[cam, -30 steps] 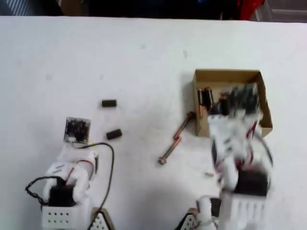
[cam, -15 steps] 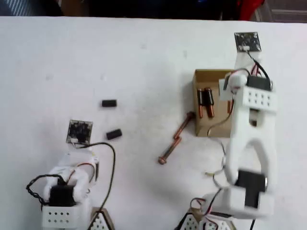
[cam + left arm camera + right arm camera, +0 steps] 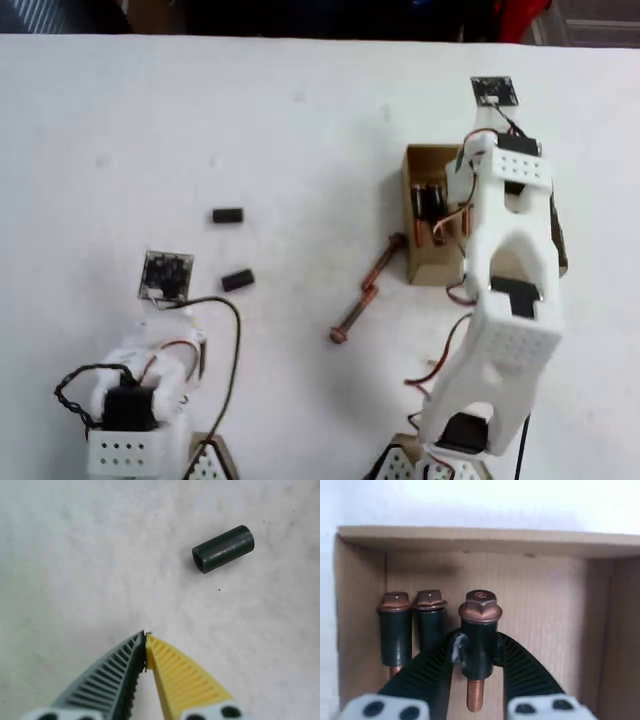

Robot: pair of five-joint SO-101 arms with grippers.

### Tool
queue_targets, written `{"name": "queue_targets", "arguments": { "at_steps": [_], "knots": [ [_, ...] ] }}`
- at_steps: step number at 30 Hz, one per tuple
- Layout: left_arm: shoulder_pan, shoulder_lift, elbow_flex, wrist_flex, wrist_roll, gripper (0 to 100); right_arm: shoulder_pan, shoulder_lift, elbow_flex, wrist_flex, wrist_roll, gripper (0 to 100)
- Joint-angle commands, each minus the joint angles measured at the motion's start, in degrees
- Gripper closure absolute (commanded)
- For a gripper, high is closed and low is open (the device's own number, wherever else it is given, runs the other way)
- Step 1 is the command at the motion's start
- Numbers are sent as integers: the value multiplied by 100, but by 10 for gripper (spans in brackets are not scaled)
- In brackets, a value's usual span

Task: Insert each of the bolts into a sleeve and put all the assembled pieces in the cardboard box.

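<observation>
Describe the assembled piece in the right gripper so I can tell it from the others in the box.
Find the cardboard box on the table. Three sleeved bolts are inside, a pair side by side near one wall. Yours is the third bolt, beside that pair, clamped between the right gripper's black fingers.

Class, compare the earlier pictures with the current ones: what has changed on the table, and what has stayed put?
The right arm swung out from the near side over the box, then drew slightly back. Its tool holds a sleeved bolt inside the box. The loose sleeves, the bare bolts and the box stayed put; the left arm hardly moved.
</observation>
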Motion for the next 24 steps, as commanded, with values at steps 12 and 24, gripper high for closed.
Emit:
{"name": "queue_targets", "arguments": {
  "at_steps": [12,24],
  "knots": [
    [-13,-57,-9,53,-44,977,-400,1367,-2374,1868,378,837],
    [-22,-57,-9,62,-53,977,-760,1358,-5231,3829,360,840]
  ]
}}
